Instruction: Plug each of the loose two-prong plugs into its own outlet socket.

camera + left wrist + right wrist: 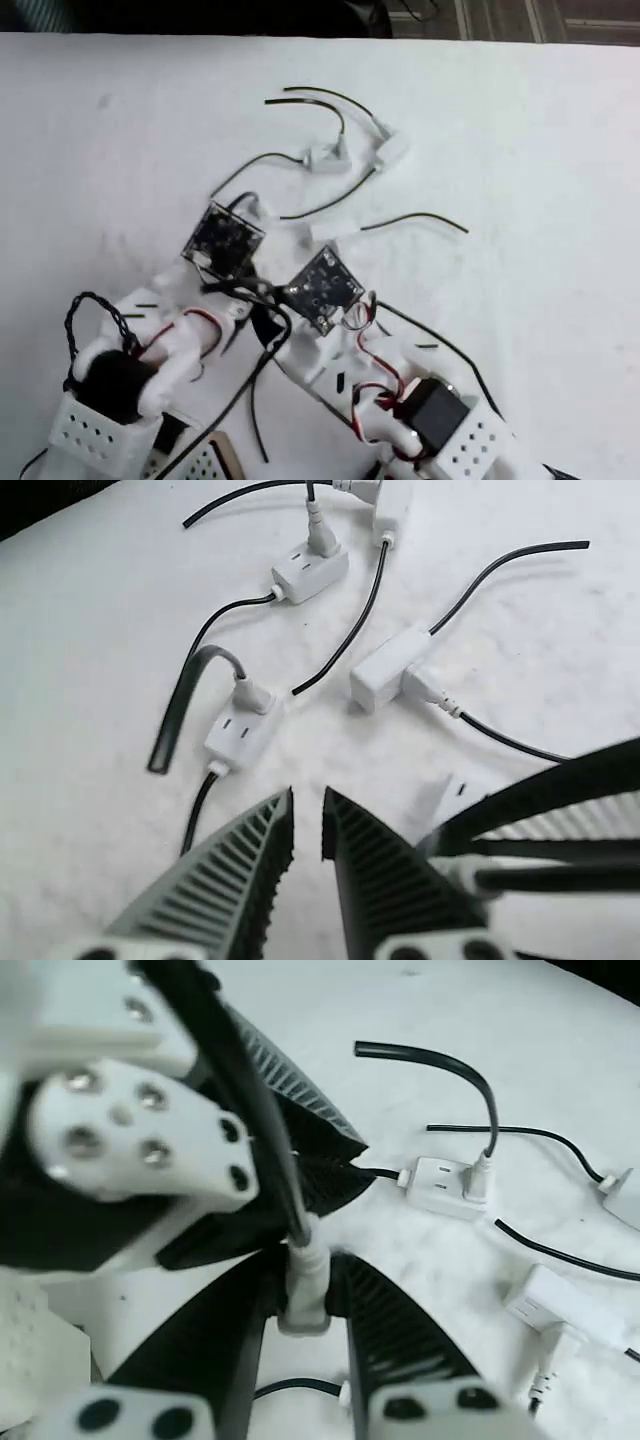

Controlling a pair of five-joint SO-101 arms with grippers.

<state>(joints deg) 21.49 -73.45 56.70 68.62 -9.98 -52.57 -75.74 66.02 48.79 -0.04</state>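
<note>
My right hand (305, 1265) is clamped on a loose plug (304, 1295). Its white body is pinched between the two fingers, and its black cord (262, 1150) runs up past my left arm (130, 1130), which sits close against it. My left hand (307, 815) holds nothing; its fingers stand almost together, with a narrow slit of white counter (90, 680) showing between the tips. Just beyond those tips lies the nearest outlet (238, 735), a white block flat on the counter. A seated plug (252, 695) stands in its top face, and a dark cord loops away from it. A little farther out and off to one side is a second outlet (382, 668) with a plug (425, 685) touching its long side; I cannot tell whether that one is pushed fully home. Farther still lies a third outlet (308, 570) with an upright plug (320, 530) standing in it. Near that, at the far end of the group, is a fourth outlet (392, 500), partly cut off at the edge. Thin black cords curl away from the blocks across the counter.
</note>
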